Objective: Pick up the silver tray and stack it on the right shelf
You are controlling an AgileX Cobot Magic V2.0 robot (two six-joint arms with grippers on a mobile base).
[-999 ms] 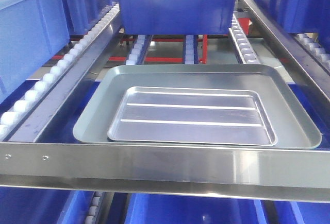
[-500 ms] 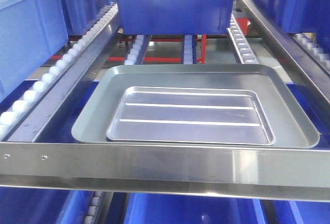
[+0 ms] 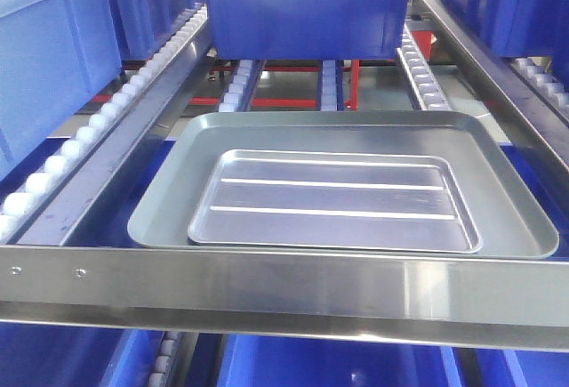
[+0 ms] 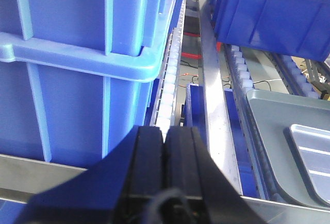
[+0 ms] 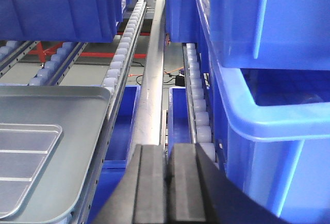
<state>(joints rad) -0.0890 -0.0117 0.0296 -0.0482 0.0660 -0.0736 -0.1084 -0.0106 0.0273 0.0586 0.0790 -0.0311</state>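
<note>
Resting inside the larger grey tray (image 3: 160,200), the silver tray (image 3: 333,202) lies flat on the middle shelf (image 3: 284,285), just behind its brushed-steel front bar. My left gripper (image 4: 164,147) has its black fingers pressed together, holding nothing; the silver tray sits off to its right, with stacked blue bins (image 4: 77,69) close on its left. My right gripper (image 5: 167,167) is nearly closed, a thin gap showing, empty; the trays lie to its left, and a blue bin (image 5: 278,105) on its right.

No readable text, labels, brands or numbers on any visible surface.
</note>
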